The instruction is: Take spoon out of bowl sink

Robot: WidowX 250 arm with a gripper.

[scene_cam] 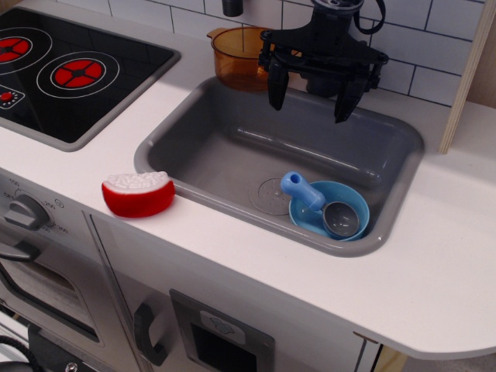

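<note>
The spoon [318,203], with a stubby blue handle and a round grey scoop, lies in the light blue bowl [355,198]. Its handle sticks out over the bowl's left rim. The bowl sits in the front right corner of the grey sink [232,143]. My gripper [312,97] is black, open and empty. It hangs above the sink's back edge, well behind and above the bowl.
A transparent orange pot [236,56] stands on the counter behind the sink, just left of the gripper. A red and white toy [139,194] lies on the counter at the sink's front left. A black stovetop [66,74] with red burners is at the far left.
</note>
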